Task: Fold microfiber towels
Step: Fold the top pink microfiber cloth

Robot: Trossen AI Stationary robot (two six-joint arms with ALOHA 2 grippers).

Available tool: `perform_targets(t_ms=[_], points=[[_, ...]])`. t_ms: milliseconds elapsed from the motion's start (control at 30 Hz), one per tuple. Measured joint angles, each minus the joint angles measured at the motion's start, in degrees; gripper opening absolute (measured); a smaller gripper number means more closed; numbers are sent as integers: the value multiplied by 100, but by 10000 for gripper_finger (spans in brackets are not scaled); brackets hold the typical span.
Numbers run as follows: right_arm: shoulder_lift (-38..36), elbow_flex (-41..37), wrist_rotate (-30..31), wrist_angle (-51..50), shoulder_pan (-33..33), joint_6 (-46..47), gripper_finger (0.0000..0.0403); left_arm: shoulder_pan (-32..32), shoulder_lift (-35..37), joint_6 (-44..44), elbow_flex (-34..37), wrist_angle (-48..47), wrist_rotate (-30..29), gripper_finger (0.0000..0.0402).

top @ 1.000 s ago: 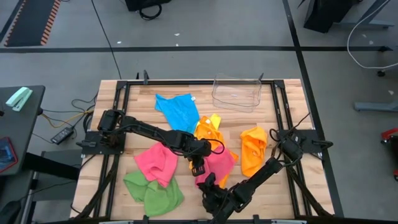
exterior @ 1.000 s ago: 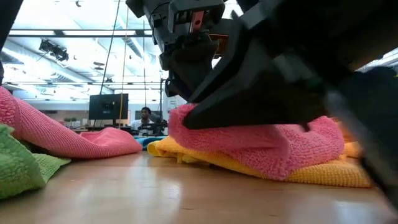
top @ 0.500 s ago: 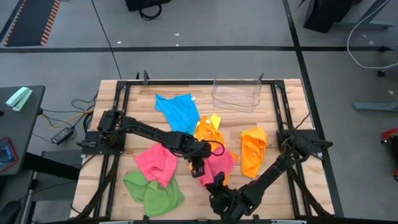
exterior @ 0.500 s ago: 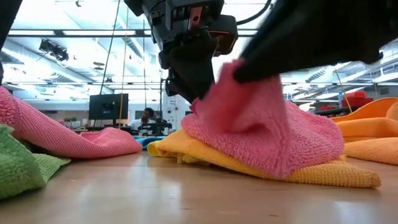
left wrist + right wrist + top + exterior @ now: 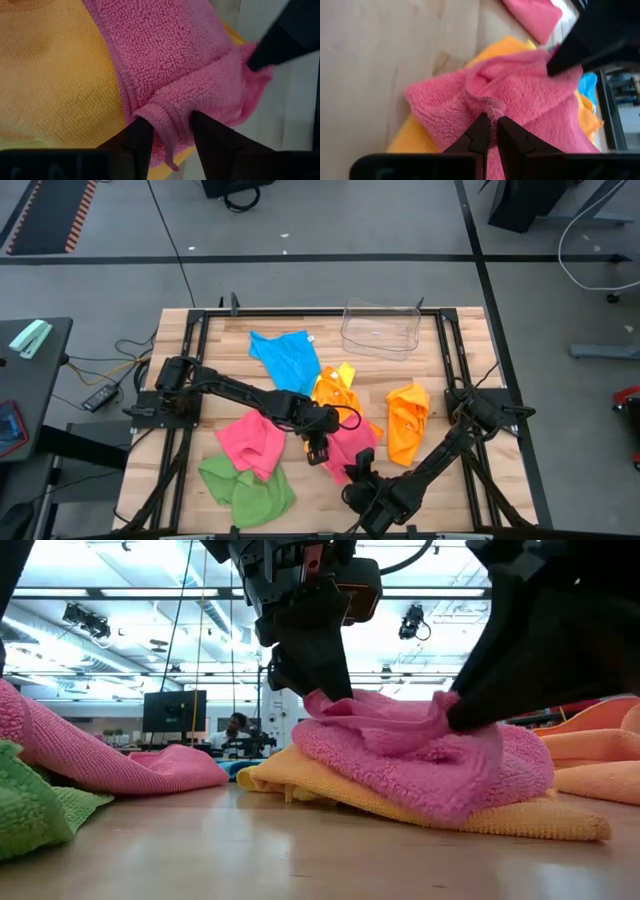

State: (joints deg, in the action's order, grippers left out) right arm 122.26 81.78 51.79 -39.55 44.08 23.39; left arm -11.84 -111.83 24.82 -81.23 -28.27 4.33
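The left gripper [image 5: 167, 132] stood at the middle of the wooden slatted table [image 5: 440, 380], its two dark fingers [image 5: 137, 142] partly apart with a raised fold of the fluffy pink microfiber towel [image 5: 352, 446] lying between them; whether they still pinched that fold could not be told. The right gripper [image 5: 490, 134], reaching in from the table's front edge, had its fingers nearly together and pinched on the opposite edge of the same pink towel, pulling up a small ridge of cloth, as the low view showed between the two dark tools [image 5: 400, 730]. This pink towel lay crumpled on top of a yellow-orange microfiber cloth [image 5: 300, 785] near the table's centre. A second pink microfiber cloth [image 5: 250, 442] lay just left of it, with a crumpled green microfiber cloth [image 5: 245, 490] beside that at the front left. A light blue microfiber cloth [image 5: 287, 356] lay farther back, an orange microfiber cloth [image 5: 407, 420] to the right, and a clear plastic bin [image 5: 380, 328] at the back edge.
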Motion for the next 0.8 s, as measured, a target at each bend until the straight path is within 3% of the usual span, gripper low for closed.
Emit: perform_targets(t_ms=[533,800], points=[[0,0,-288,-604,-1,358,40,-1,2,-69,0,-7,2,153],[0,0,-411,-631,-5,424,40,15,31,-583,0,65,1,176]])
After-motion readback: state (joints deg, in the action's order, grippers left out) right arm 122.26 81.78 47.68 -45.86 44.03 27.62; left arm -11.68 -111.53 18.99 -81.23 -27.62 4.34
